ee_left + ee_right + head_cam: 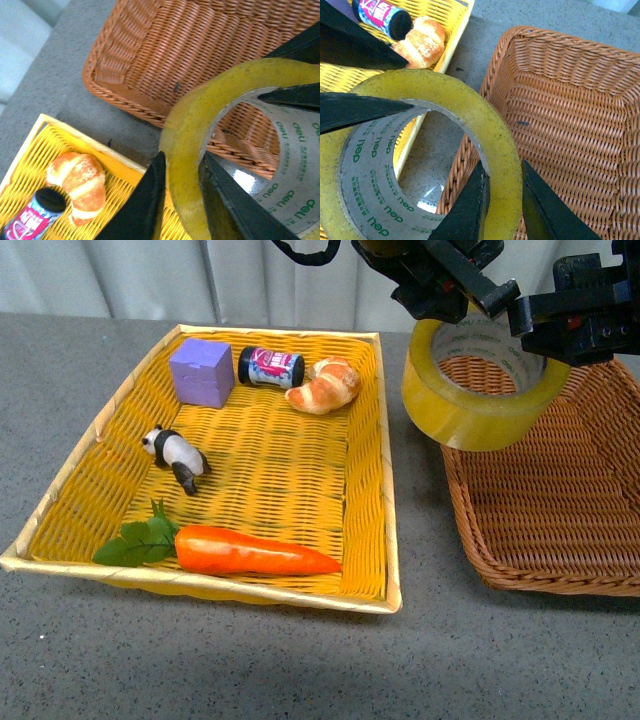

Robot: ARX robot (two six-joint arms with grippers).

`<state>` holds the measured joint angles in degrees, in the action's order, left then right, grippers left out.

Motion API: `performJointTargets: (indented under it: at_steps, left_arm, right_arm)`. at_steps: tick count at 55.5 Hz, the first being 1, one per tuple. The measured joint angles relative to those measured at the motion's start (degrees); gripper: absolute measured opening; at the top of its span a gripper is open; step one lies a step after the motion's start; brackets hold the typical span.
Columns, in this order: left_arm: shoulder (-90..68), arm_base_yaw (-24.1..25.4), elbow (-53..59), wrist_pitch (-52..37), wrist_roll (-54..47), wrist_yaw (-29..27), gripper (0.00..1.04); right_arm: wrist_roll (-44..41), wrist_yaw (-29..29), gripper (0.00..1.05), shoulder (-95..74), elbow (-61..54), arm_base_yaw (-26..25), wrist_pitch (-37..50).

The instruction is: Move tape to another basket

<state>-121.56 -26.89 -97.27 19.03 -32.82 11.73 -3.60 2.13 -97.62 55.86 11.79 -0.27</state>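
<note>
The tape (478,400) is a wide yellowish roll with a white printed core. It hangs in the air over the left rim of the brown wicker basket (560,510). My left gripper (470,302) is opening at the roll's far left wall; my right gripper (535,332) is shut on its right wall. In the left wrist view the fingers (145,200) open around the tape (185,130) wall above the brown basket (165,50). In the right wrist view the gripper (502,200) clamps the tape (470,110) wall beside the brown basket (570,120).
The yellow basket (385,490) stands left of the brown one. It holds a purple cube (201,371), a small jar (270,367), a croissant (325,385), a panda figure (176,456) and a carrot (240,551). A strip of grey table (420,520) separates the baskets.
</note>
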Motion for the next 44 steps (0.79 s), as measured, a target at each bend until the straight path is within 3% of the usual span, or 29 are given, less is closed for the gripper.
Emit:
performJointTargets:
  at_steps: [10,23,35,44]
  left_arm:
    - [2.2,0.7,2.9,-6.3,7.2,-4.7,0.58]
    - [6.2,5.7,10.1,-18.8,20.2,-13.7,0.97]
    - [7.9,9.1,20.9,-27.3,28.6,-22.3,0.98]
    - [7.9,10.0,23.6,-28.6,31.7,-25.1,0.98]
  right_arm:
    - [-0.7,-2.2,0.14,-1.9,0.5,-2.6,2.1]
    - [-0.7,-1.3,0.14,-6.4,-0.9,-8.7,4.5]
    - [-2.8,-1.7,0.14,-12.0,-4.3,-12.1,11.8]
    - [-2.8,-1.8,0.14,-14.6,-5.6,-13.2,15.8]
